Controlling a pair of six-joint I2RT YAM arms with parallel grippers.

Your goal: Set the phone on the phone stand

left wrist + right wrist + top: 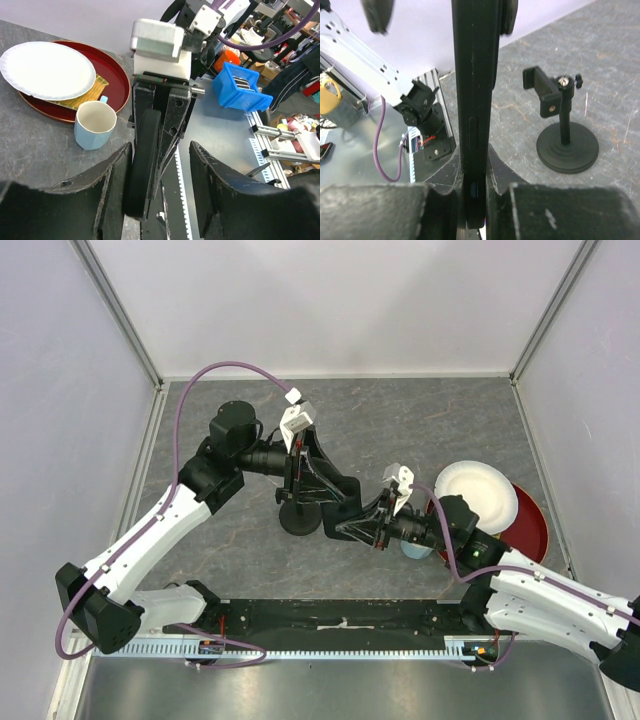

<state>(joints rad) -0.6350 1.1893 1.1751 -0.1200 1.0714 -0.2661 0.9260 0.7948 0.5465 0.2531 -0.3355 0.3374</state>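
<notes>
Right gripper (pixel 474 172) is clamped on the phone (pixel 475 75). 2 fingers (pixel 501 172) press its flat faces, and the phone stands on its thin edge, upright in the right wrist view. The phone is in the air just beside the phone stand (pixel 567 147), not touching it and not in its clamp head (pixel 540 92).

The stand sits upright on the grey table (pixel 610 60), disc base flat, clamp head free.

Left gripper (pixel 161 150) has its jaws spread apart, straddling the far end of the phone. 1 finger (pixel 112 195) is close to the phone's face; cannot tell if it touches. The other finger is clear of it with a visible gap. In the top view both grippers meet just right of the stand.

Further right of the stand: 1 light blue mug (pixel 95 125) standing upright, just beside a red tray (pixel 117 82). 1 white plate (pixel 47 70) lies on the tray, with a yellowish flat piece (pixel 90 92) poking out from under the plate.
</notes>
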